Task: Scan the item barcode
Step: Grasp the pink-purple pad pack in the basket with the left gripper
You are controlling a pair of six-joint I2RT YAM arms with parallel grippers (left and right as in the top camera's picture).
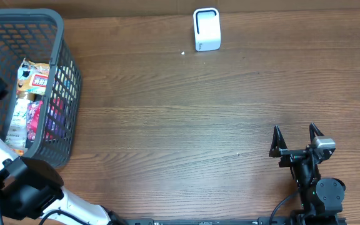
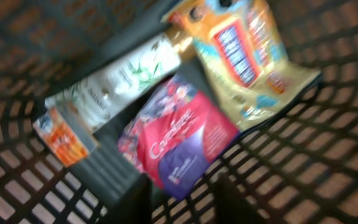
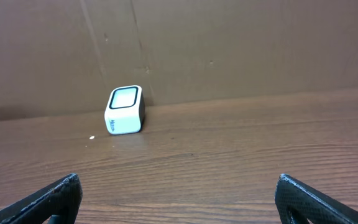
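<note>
The pick-up step is in hand: an item is being sought in the dark grey plastic lattice basket (image 1: 24,14) at the left end of the brown wood-grain bench (image 1: 167,125). The left gripper (image 2: 185,202) is held down inside the basket, over the goods. The wrist view is badly smeared, but that gripper is slightly apart; whether it is opening or closing cannot be told. Two dark shapes at the bottom edge are probably its fingers, and nothing can be seen clamped between them.

Just beyond them a purple-and-magenta foil packet (image 2: 182,140) lies flat on the basket floor, the nearest candidate. Around it are seen a white bottle with green leaf print (image 2: 123,78), an orange-and-yellow snack bag (image 2: 241,56) and a small orange-and-white carton (image 2: 64,134). No barcode can be made out on any of them.

The white box-shaped barcode scanner (image 1: 206,29) is stood at the far edge of the bench, well apart from the basket. The right gripper (image 1: 295,134) is rested near the front right corner. Its jaws are spread wide with nothing between them, and it is faced toward the scanner.

What is called for next, on this reading: a firm closure on one packet, a lift clear of the basket wall, and a carry across to the scanner with the barcode side turned to its window.
</note>
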